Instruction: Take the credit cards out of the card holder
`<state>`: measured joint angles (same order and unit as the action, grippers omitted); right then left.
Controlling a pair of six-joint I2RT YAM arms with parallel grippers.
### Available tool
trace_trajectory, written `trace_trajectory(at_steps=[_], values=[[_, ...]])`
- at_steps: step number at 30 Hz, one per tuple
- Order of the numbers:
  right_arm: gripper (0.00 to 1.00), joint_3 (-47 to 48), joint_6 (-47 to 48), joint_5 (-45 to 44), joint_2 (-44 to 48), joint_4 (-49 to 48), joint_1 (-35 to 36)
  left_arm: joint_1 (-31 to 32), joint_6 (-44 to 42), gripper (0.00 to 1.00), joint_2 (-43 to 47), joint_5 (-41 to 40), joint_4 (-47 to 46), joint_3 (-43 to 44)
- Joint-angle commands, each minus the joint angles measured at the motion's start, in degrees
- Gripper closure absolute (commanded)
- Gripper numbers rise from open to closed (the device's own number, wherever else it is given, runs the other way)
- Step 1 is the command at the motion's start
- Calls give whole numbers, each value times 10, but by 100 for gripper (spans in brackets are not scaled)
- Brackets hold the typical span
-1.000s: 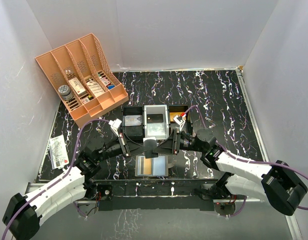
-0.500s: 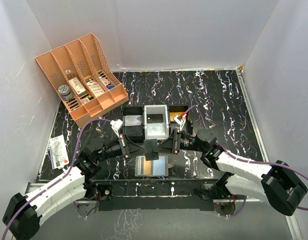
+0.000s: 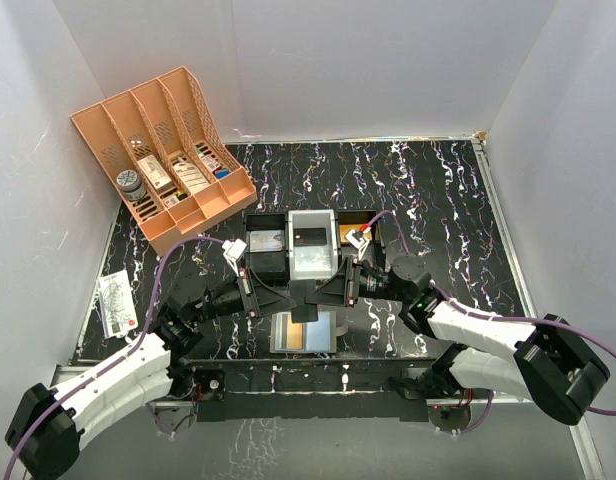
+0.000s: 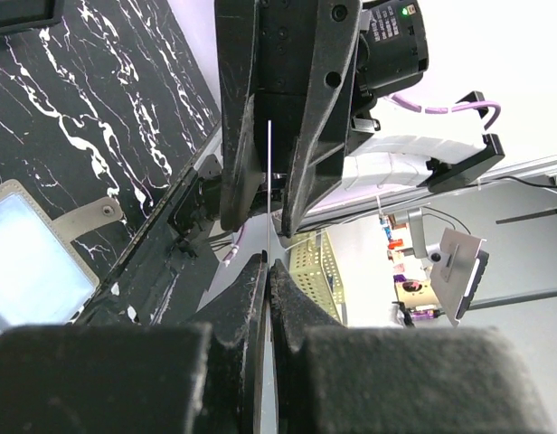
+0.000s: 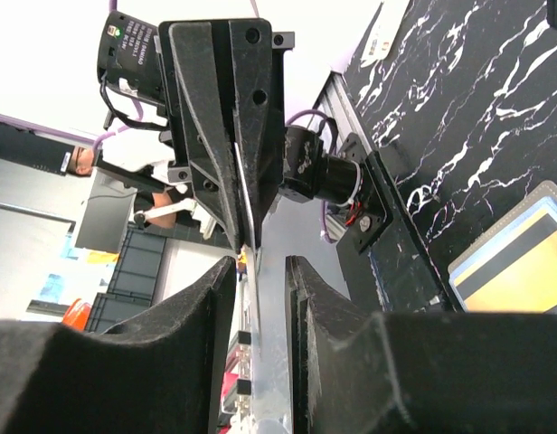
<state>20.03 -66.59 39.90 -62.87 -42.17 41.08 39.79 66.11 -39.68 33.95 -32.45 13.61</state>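
The card holder [image 3: 304,333] lies open on the black marbled table near the front edge, with a gold-orange credit card [image 3: 310,334] showing in it. Just above it my two grippers meet tip to tip. My left gripper [image 3: 286,297] is shut on a thin dark credit card [image 4: 269,181], seen edge-on in the left wrist view. My right gripper [image 3: 320,294] faces it, and its fingers [image 5: 319,298] stand apart on either side of that card's [image 5: 263,344] free end. In the right wrist view, the holder [image 5: 523,262] lies at the lower right.
A black tray [image 3: 266,245] and a white tray [image 3: 312,243] sit just behind the grippers. A peach rack [image 3: 163,155] with small boxes stands at the back left. A flat packet [image 3: 118,303] lies at the table's left edge.
My right gripper has narrowed its jaws and slid a little left over the card's free end. The left gripper has stayed shut on the card.
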Motion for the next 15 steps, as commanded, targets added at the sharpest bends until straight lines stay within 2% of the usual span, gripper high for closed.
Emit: trace_trajectory(at_steps=[1, 9, 15], values=[[73, 14, -6, 30, -15, -57, -4, -2, 27, 100, -11, 19, -82, -20], [85, 12, -23, 33, -21, -91, -5, -3, 17, 100, -11, 20, -61, -13], [85, 4, -41, 46, -30, -120, -4, -2, 13, 100, -5, 17, -49, -11]])
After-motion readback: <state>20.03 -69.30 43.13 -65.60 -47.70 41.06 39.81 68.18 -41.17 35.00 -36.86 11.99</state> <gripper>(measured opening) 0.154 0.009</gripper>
